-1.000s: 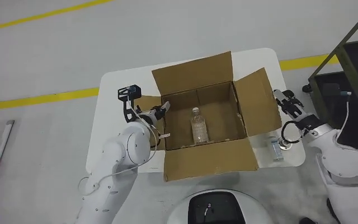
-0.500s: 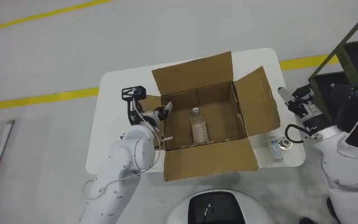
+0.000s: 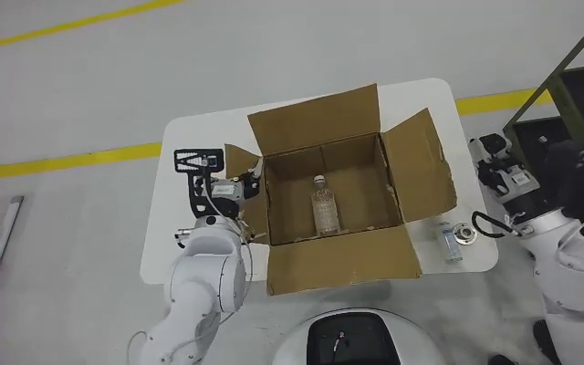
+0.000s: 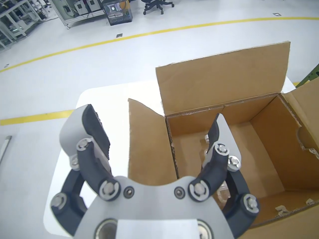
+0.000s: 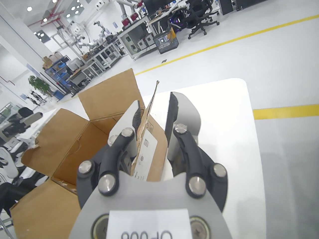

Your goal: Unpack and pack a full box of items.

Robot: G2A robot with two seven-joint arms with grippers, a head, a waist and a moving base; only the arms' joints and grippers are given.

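Bottle (image 3: 324,208) lies in open box (image 3: 342,260), long axis 12–6 o'clock, cap at 12. Left pincer (image 4: 153,115) gapes empty by the 9 o'clock flap (image 4: 147,145); right pincer (image 5: 154,100) part-open, empty. Vial (image 3: 449,245) at box's 4 o'clock.

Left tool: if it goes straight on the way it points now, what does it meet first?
Unclear: the open left tool is by the left flap, but whether it would meet that or pass it, and how far off the first thing ahead is, can't be told.

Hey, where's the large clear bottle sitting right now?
In the top view, the large clear bottle lies on the floor of the open cardboard box, near its middle, cap toward the far flap.
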